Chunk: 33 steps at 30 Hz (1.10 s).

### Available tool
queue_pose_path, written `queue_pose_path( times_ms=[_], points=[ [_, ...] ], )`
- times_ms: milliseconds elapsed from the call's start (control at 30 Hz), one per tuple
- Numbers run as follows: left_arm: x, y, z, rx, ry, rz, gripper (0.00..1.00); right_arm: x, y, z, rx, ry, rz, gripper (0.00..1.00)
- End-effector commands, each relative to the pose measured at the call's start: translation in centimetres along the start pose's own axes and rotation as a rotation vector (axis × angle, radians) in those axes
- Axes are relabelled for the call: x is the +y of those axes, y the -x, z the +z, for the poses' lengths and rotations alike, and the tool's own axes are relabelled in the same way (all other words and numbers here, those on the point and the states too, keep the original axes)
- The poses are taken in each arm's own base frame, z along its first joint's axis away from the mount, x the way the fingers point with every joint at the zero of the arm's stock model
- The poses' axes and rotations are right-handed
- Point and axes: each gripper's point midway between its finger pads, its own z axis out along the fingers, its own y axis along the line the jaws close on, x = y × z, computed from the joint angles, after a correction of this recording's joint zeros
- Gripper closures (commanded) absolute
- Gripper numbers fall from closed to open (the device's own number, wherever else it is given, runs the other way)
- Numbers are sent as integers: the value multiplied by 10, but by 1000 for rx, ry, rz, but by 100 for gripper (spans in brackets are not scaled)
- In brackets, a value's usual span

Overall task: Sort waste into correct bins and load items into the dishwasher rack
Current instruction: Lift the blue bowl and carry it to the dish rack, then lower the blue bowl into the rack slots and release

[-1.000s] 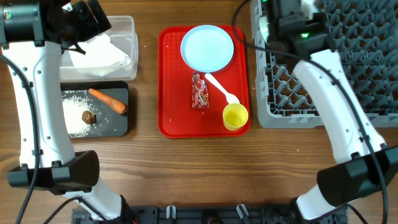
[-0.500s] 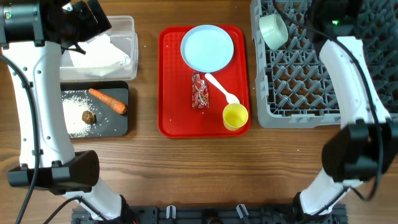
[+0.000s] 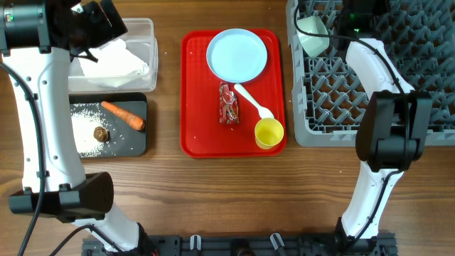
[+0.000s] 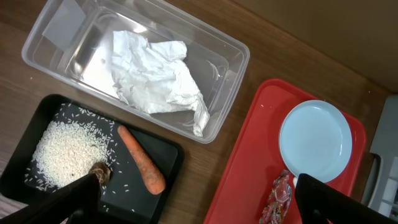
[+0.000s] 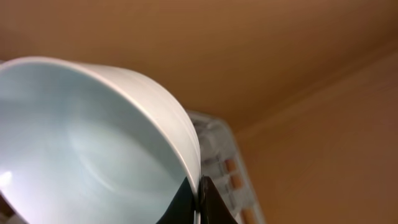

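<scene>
Pale blue bowl (image 5: 93, 143) is pinched at its rim by the right gripper (image 5: 198, 200), arm stretched over the dishwasher rack (image 3: 330, 107).

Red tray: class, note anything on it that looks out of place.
The snack wrapper lies on the red tray beside the spoon, near the plate: the only waste among dishes. Nothing there looks spilled or broken.
</scene>
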Motion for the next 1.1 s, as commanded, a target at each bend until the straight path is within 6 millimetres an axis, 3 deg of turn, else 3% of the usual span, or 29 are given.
queue_pose_path(
  times_ms=[0, 400, 667, 800, 933, 1000, 1067],
  points=[
    [1, -1, 3, 10, 2, -12, 0, 11, -3, 18, -63, 37, -193, 96],
    [1, -1, 3, 10, 1, -12, 0, 48, -27, 37, -83, 123, -284, 96],
    [1, -1, 3, 10, 1, -12, 0, 60, -29, 27, -30, 117, -321, 95],
    [1, -1, 3, 10, 2, -12, 0, 85, -40, 16, 11, 198, -394, 93],
    [1, -1, 3, 10, 1, -12, 0, 109, -54, 2, 60, 290, -476, 81],
    [1, -1, 3, 10, 1, -12, 0, 117, -59, -4, 77, 320, -505, 48],
    [1, -1, 3, 10, 1, -12, 0, 122, -63, -8, 90, 339, -527, 34]
  ],
)
